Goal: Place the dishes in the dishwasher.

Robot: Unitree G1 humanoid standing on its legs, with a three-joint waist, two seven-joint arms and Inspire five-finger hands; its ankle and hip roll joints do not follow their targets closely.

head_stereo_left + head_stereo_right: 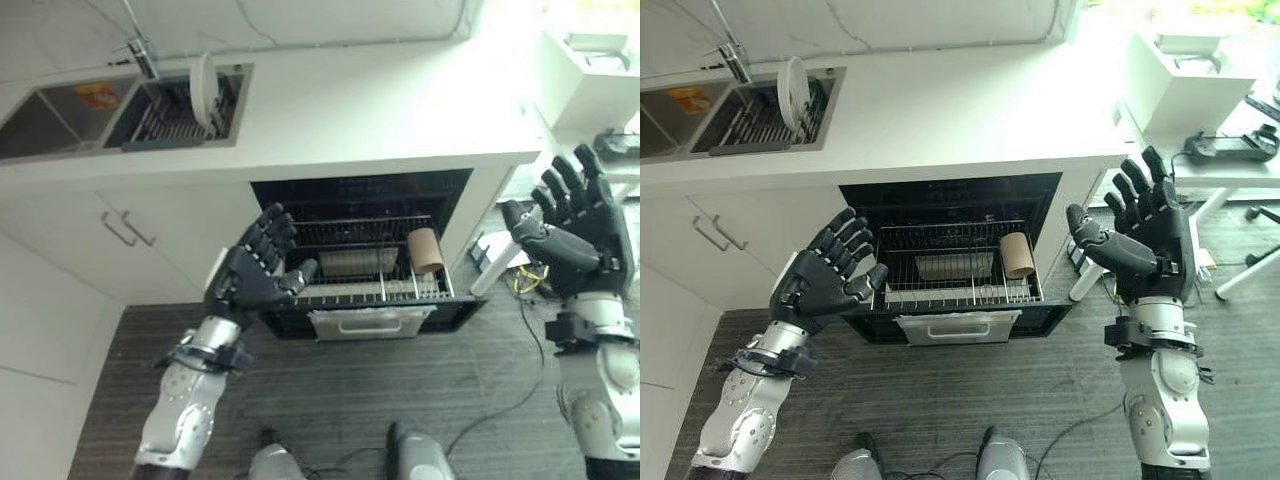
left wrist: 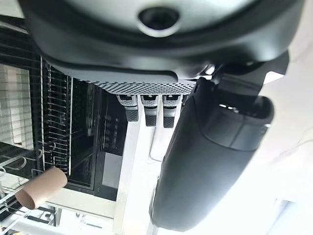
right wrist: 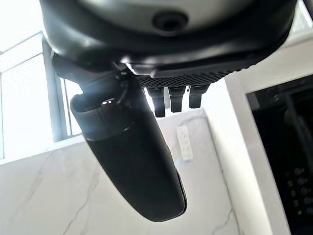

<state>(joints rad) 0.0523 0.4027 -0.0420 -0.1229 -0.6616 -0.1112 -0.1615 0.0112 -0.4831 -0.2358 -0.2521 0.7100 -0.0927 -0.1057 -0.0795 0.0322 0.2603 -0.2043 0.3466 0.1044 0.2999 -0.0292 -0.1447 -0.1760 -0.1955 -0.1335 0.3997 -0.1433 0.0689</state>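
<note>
**Both hands raised and empty before the open dishwasher**

While the dishwasher [image 1: 950, 255] stands open under the white bench [image 1: 970, 110], its wire rack [image 1: 960, 262] is pulled forward, which I take as readiness for loading. Each dark hand hangs in the air at one side of the opening: the left hand [image 1: 825, 275] and the right hand [image 1: 1145, 240], fingers straight and spread wide, holding nothing. That posture looks to me like a pause before reaching, not a grasp.

One dish waits up on the bench: a round white plate [image 1: 792, 92], smooth and glossy, stands on edge in the ribbed drying rack [image 1: 760, 120] set in the sink [image 1: 670, 125], well apart from both hands. Standing upright suits draining and leaves its rim free to pinch.

Inside the rack a tan cylindrical cup [image 1: 1017, 256] lies at the right side, beside a pale rectangular panel seen through the wires. Thin metal wires form the rack; a light handle [image 1: 958, 326] fronts it.
</note>
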